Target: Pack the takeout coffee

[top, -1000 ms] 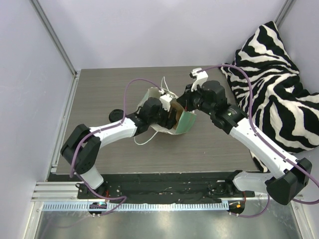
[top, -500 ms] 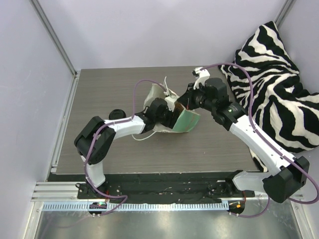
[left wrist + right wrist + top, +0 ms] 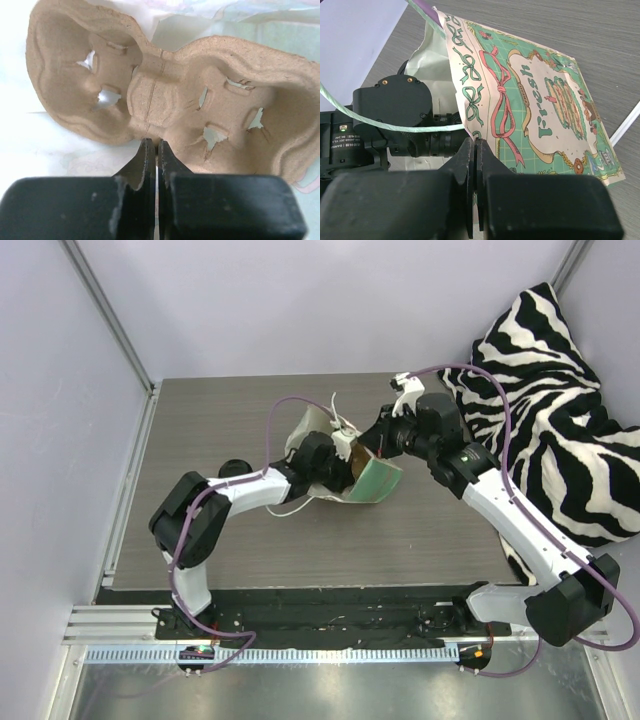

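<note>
L claw (image 3: 152, 147) closed, tips at near rim of pulp carrier (image 3: 155, 95) inside bag (image 3: 530, 100); both wells empty. R claw (image 3: 474, 145) pinches bag's mouth edge; print w/ bows, script approx. "Fresh". Coffee cup (image 3: 234, 468) outside, on bench (image 3: 200, 420), left of bag.

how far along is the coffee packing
Done: the carrier lies inside the bag, both its wells empty. In hand: the right claw pinches the bag's edge, and the left claw, reaching inside, looks shut on the carrier's rim. Left: the coffee stands on the table outside the bag, not yet packed.
</note>
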Controlling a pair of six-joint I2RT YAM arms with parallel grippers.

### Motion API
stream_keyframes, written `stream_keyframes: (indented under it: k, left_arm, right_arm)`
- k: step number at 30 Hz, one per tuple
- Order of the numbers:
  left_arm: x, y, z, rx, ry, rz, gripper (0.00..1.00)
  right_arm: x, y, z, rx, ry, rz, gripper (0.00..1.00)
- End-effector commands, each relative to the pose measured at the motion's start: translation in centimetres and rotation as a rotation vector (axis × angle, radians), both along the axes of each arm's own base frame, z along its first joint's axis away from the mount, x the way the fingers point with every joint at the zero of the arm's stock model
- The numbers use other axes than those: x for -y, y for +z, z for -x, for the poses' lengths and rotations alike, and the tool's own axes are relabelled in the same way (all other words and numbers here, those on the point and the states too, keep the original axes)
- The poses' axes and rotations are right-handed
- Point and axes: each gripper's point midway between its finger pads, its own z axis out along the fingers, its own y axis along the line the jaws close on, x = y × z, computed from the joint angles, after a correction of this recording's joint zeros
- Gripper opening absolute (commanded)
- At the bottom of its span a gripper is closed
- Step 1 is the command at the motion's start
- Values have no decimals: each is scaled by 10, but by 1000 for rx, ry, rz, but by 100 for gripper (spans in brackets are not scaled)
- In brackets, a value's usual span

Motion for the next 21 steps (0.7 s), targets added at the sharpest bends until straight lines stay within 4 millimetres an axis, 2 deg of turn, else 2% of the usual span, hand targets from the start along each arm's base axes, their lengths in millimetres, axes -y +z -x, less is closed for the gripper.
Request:
stream_keyframes:
  k: [1, 3, 9, 16, 21]
  left_arm:
    - [-2, 40, -3, 100, -24, 41, 0]
    - [-7, 51, -5, 133, -2, 36, 0]
    - [-27, 61, -6, 202, 57, -32, 0]
    - [-51, 60, -14, 243, 142, -148, 0]
    - [-53, 49, -19, 222, 146, -236, 0]
  right_arm:
    - [6, 10, -2, 12, -11, 3, 1]
    - [10, 10, 1, 18, -13, 16, 1]
    - [22, 9, 3, 31, -39, 50, 1]
    - [24, 7, 0, 27, -51, 65, 1]
    - [15, 9, 3, 11, -13, 32, 1]
